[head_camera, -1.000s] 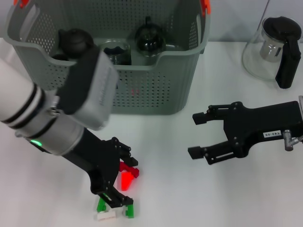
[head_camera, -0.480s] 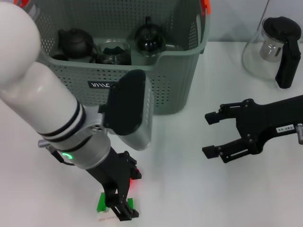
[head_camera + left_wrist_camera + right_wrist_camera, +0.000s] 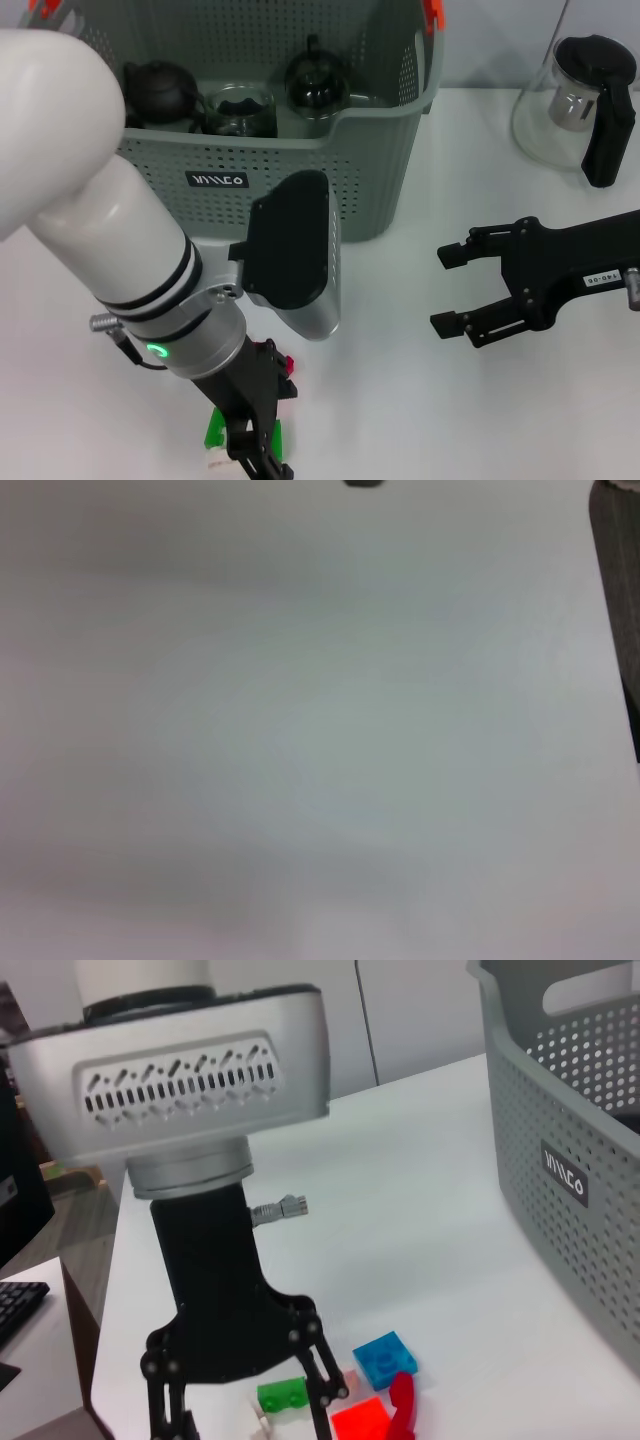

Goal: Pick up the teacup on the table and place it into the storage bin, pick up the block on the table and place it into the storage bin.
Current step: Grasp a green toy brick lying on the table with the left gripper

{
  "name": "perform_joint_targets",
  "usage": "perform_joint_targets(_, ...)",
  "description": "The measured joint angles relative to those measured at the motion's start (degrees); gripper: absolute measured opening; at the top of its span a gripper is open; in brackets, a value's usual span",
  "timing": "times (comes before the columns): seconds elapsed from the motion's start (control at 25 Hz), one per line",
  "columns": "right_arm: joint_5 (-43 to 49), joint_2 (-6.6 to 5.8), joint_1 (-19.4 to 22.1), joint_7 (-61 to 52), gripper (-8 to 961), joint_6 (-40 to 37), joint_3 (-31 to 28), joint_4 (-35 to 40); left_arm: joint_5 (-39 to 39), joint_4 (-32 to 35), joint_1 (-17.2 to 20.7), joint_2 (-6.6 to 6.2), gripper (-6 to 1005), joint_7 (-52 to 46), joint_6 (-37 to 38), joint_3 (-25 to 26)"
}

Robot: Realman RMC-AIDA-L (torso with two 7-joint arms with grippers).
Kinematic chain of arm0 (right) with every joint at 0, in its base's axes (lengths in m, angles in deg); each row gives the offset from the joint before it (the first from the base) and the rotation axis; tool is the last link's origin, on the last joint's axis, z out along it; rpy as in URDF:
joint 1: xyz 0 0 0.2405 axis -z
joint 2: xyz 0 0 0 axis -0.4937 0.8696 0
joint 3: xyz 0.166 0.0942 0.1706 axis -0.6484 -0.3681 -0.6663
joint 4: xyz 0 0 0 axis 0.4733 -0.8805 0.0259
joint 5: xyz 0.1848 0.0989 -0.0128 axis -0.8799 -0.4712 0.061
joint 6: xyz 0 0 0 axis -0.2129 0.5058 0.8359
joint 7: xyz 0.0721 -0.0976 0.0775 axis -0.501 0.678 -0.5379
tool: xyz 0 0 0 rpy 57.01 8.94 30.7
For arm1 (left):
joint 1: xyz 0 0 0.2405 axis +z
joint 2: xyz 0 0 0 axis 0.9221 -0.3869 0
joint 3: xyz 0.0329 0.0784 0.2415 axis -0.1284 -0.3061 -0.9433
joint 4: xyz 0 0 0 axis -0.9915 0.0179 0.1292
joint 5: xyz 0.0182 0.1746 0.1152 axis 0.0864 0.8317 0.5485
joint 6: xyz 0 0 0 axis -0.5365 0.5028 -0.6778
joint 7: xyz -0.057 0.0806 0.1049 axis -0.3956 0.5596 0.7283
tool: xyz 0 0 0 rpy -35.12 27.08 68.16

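Two arms: both in frame, left one working low over the blocks, right one off to the side.
Left gripper (image 3: 245, 1400): pointing steeply down at the near edge of the table, fingers spread, straddling the green block; nothing gripped that I can see.
Left gripper in head view (image 3: 262, 445): black body and both fingertips visible below the wrist.
Green block (image 3: 281, 1395): on the table between the left fingers; contact with the pads can't be told.
Green block, head view (image 3: 215, 429): sliver showing beside the black linkage.
Other blocks: blue block (image 3: 386, 1357), red block (image 3: 362, 1423) and a small white piece (image 3: 263, 1422) lying close together just beside the green one.
Right gripper (image 3: 452, 290): hovering above the table, well to the right of the bin, jaws wide apart, empty, fingers pointing toward the robot's left.
Storage bin (image 3: 330, 190): grey-green perforated basket at the back of the table, orange clip on its rim, black label on the front wall.
Bin contents: dark teapot (image 3: 158, 88), glass cup (image 3: 239, 108), second round glass pot (image 3: 317, 75).
Glass pitcher (image 3: 580, 100): black handle and lid, standing on the table right of the bin, well apart from it.
Table (image 3: 420, 400): white.
Left wrist view: blurred white surface, dark strip at the right edge and a dark tip at the top.
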Motion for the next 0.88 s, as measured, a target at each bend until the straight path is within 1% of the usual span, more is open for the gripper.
perform_joint_targets(0.16,0.01,0.29,-0.03,0.02,941,0.35,-0.06,-0.07,0.86,-0.69,0.20,0.14,862,-2.22,-1.99,-1.85)
perform_joint_targets(0.36,0.01,0.50,-0.11,0.07,941,0.94,-0.11,-0.10,2.05,-1.03,0.66,0.16,861,-4.13,-3.30,-2.83)
perform_joint_targets(0.72,0.00,0.56,-0.31,0.35,940,1.11,-0.10,-0.42,4.08,-1.02,1.19,0.25,861,-6.79,-4.34,-7.45)
perform_joint_targets(0.88,0.00,0.56,-0.32,1.03,940,1.16,-0.61,-1.09,4.93,-1.50,1.19,0.24,860,-7.32,-5.29,-8.26)
